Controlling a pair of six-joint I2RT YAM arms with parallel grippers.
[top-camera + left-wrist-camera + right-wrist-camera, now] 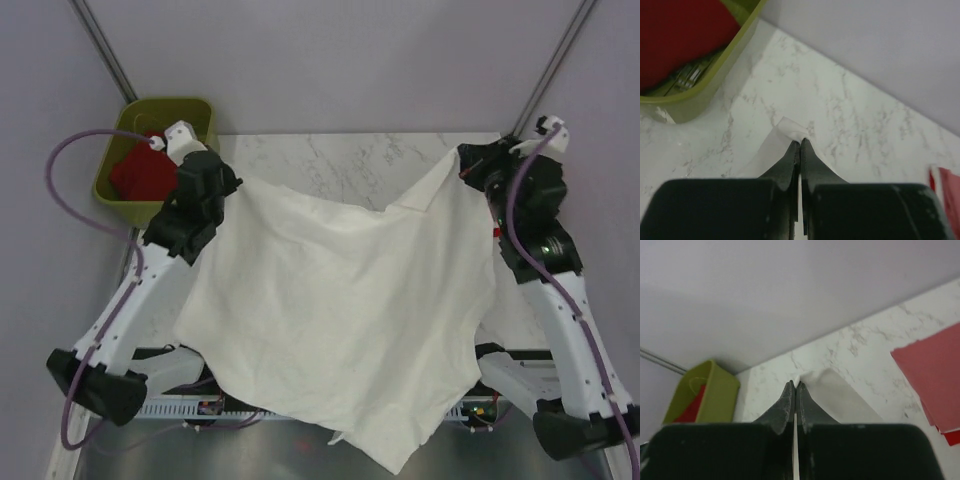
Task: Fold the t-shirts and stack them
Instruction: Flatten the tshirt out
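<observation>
- The left gripper's (800, 142) black fingers are pressed together on one edge of the soft white cloth t-shirt (330, 310).
- The right gripper's (794, 385) black fingers are clamped on another edge of it.
- The white t-shirt hangs spread between both raised arms, over the white marble table (350, 160), its lower point draping past the near edge.
- A flat salmon-red t-shirt (935, 370) lies on the table at right.
- A bright red t-shirt (138, 175) sits inside the olive-green plastic tub (190, 108) at far left.

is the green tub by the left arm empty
No, a bunched red t-shirt lies inside the olive-green tub in the top view.
</observation>
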